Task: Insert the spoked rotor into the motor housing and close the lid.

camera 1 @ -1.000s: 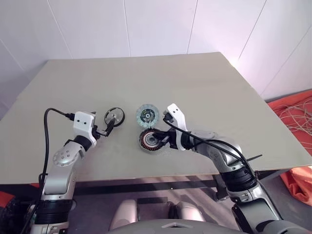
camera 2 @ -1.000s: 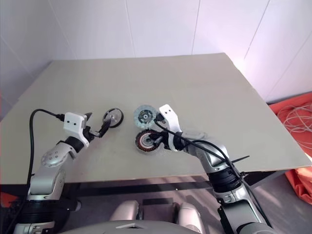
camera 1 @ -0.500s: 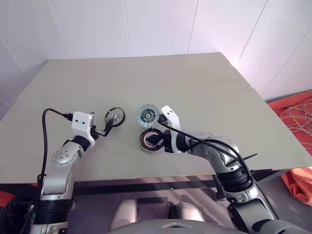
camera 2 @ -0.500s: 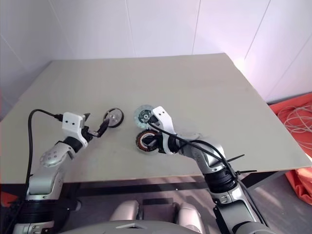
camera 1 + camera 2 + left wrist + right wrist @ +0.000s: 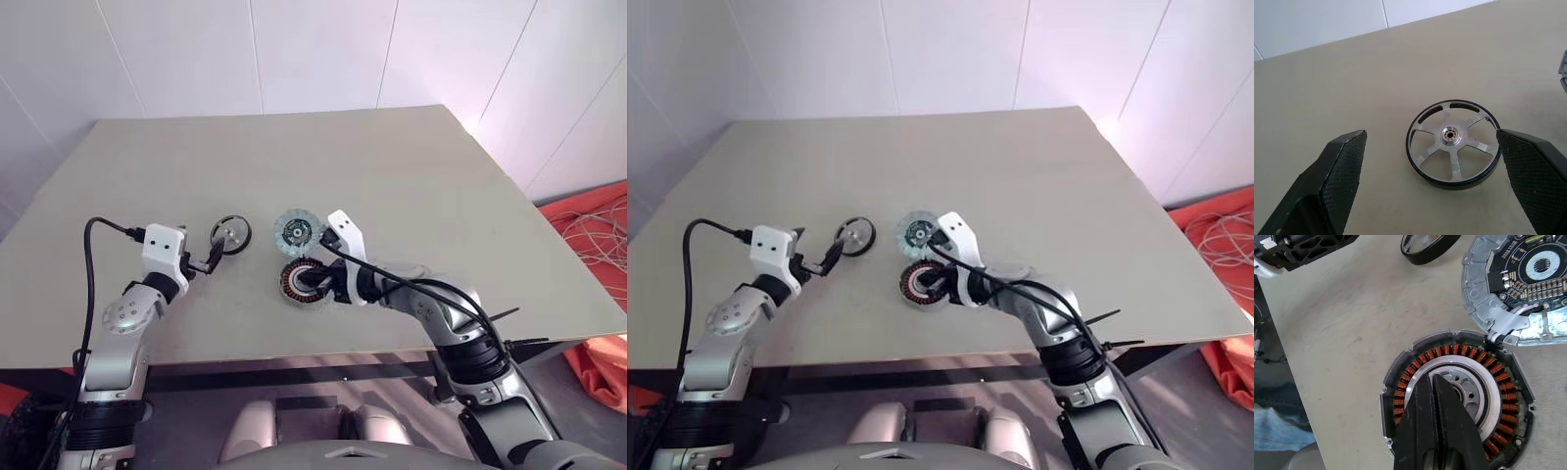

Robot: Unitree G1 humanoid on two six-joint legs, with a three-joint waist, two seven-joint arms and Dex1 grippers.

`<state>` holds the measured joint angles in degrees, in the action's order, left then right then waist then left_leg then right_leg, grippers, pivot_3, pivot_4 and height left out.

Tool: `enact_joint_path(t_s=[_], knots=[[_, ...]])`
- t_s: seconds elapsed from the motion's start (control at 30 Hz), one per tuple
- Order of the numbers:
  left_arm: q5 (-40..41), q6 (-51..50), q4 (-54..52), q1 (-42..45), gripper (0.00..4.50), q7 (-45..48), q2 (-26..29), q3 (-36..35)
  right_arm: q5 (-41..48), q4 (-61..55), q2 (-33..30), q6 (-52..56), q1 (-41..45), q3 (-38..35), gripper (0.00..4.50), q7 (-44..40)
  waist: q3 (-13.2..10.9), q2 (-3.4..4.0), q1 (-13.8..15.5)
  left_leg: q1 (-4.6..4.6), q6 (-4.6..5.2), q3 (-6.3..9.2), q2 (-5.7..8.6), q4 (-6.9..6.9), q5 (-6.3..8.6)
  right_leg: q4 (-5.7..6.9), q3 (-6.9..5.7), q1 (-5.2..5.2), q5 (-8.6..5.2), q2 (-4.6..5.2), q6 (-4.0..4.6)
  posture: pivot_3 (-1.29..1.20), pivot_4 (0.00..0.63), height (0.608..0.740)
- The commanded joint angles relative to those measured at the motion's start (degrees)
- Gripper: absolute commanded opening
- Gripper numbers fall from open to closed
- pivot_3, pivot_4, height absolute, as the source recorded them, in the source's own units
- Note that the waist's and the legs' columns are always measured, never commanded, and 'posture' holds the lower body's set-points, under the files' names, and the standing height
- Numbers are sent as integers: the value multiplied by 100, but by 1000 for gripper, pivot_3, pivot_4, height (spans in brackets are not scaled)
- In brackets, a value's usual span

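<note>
Left gripper, fingers wide, should straddle the rotor mid-frame evenly before squeezing; right gripper, fingers together, steadies the housing.

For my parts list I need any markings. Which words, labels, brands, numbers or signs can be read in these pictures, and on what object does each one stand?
None can be read.
The lid: a circuit board with small components, no legible print.
The motor housing: copper windings and pale hub, no marking.
The spoked rotor: plain spokes and black rim, no marking.
The table: plain, no text.
</note>
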<state>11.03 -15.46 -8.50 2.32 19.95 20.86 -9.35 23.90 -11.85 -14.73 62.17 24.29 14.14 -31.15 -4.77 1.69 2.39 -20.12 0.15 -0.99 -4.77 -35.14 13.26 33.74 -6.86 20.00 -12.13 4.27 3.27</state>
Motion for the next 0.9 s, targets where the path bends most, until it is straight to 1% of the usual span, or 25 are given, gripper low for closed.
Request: enact_joint_path(t_s=[0.03,0.23,0.43,0.57,0.73,0.83,0.9], knots=[[-11,132,-44,123,4500,-11,53,-81,74,-54,67,-38,149,-22,18,-22,0,0,0,0,0,0,0,0,0,0,0,0,0,0,0,0,0,740],[-9,156,-61,56,4500,2,92,-126,-64,540,209,-227,-72,71,18,-1,1,-2,-2,-1,1,0,0,1,0,-2,0,0,0,0,1,0,0,740],[15,148,-77,10,4500,-5,116,-178,-141,492,162,-381,-26,63,18,53,3,-4,-4,5,-2,0,0,2,-1,0,0,-3,0,0,0,0,0,740],[198,10,-73,112,4500,-105,-15,-266,255,57,114,-292,194,-419,18,-111,3,-4,9,2,-3,0,0,1,-1,-1,0,-2,0,0,0,0,0,740],[399,-984,-260,276,4500,-381,-118,-287,523,-304,-173,-200,472,-847,18,-241,3,-5,3,2,-4,0,-1,2,-2,2,0,-1,0,0,1,0,0,740],[853,-1635,-467,379,4500,-249,-98,-369,512,-278,-310,-206,610,-1041,18,-181,4,-7,7,3,-4,0,-1,4,-2,1,0,0,0,0,1,0,0,740],[957,-1837,-531,401,4500,-224,-33,-391,500,-236,-355,-228,673,-1143,18,-123,4,-6,8,-1,-4,0,0,4,-2,0,0,1,1,0,2,0,0,740]])
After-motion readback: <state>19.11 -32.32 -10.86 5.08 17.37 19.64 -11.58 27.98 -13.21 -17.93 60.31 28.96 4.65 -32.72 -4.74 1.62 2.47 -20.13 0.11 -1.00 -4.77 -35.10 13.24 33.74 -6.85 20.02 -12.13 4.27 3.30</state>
